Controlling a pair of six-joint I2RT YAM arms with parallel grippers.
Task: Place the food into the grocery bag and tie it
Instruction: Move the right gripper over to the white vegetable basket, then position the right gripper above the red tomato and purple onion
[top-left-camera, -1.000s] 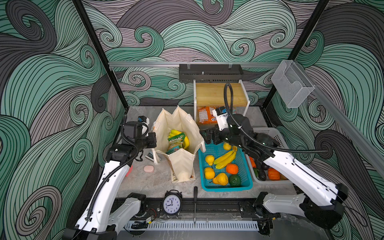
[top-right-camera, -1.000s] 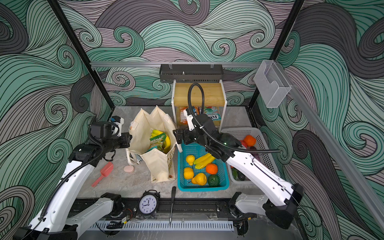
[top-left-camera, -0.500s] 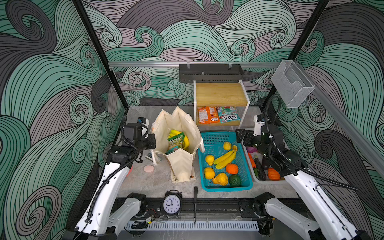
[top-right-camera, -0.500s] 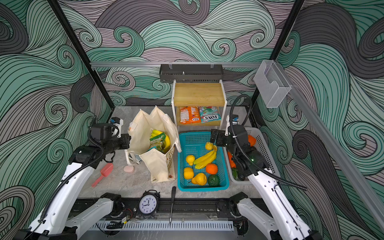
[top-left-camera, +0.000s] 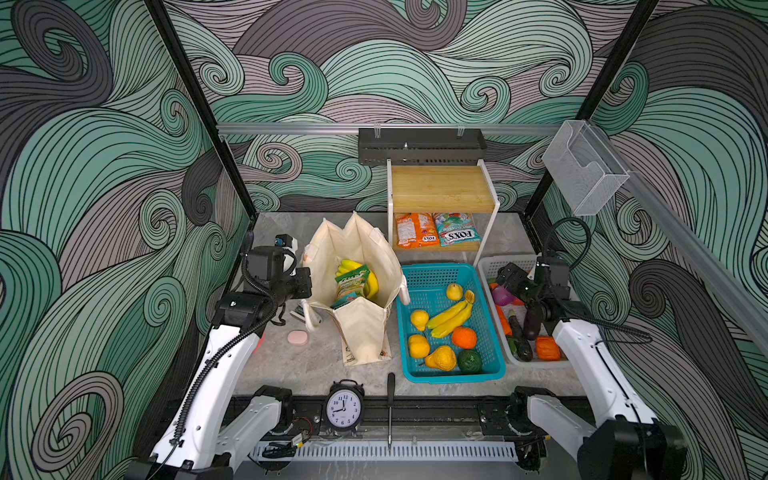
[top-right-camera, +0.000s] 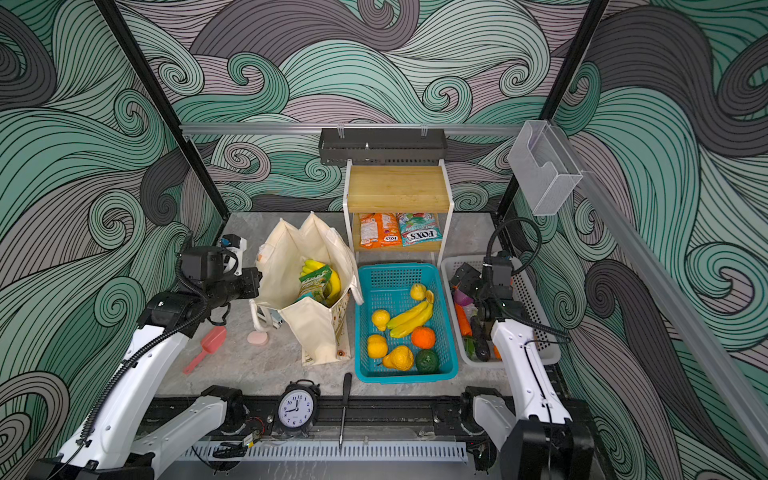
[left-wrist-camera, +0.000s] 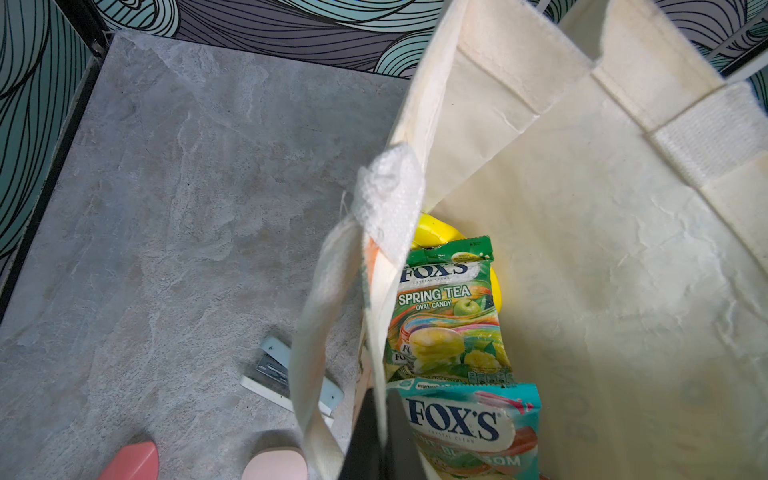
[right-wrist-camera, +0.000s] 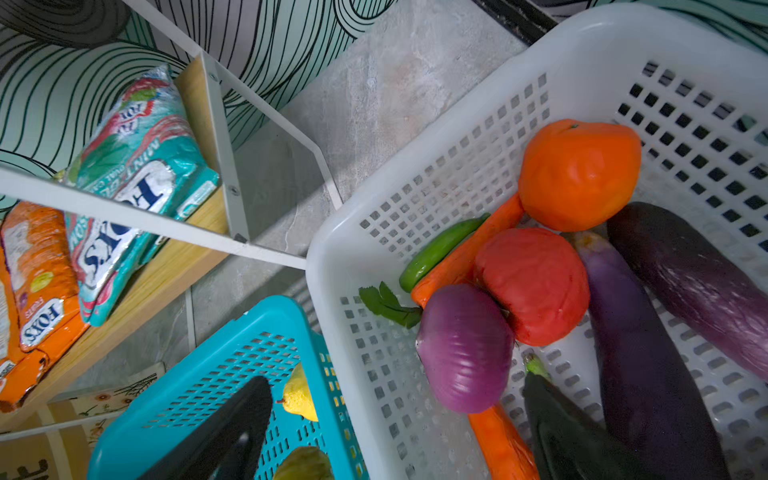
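Note:
The cream grocery bag (top-left-camera: 361, 328) (top-right-camera: 316, 332) stands open left of centre. Inside it lie a yellow banana bunch (top-left-camera: 356, 266), a green candy packet (left-wrist-camera: 446, 316) and a teal candy packet (left-wrist-camera: 469, 419). My left gripper (top-left-camera: 305, 286) (left-wrist-camera: 380, 440) is shut on the bag's left rim, pinching the fabric. My right gripper (top-left-camera: 505, 278) (right-wrist-camera: 399, 436) hangs open over the white basket (top-left-camera: 498, 262), with nothing in it. A purple onion (right-wrist-camera: 465, 349) lies just ahead between its spread fingers, apart from both, beside an orange carrot (right-wrist-camera: 465, 253).
A teal basket (top-left-camera: 436, 272) of fruit sits between bag and white basket. Eggplants (right-wrist-camera: 648, 374) and tomatoes (right-wrist-camera: 536, 286) share the white basket. A wooden shelf (top-left-camera: 440, 189) at the back holds candy packets (top-left-camera: 415, 230). A clock (top-left-camera: 343, 406), screwdriver (top-left-camera: 390, 399), pink disc (top-left-camera: 297, 337) and red scoop (top-right-camera: 208, 347) lie nearby.
My right arm has swung from beside the bag, across the teal basket, to above the white basket. The left gripper has kept its hold on the bag rim.

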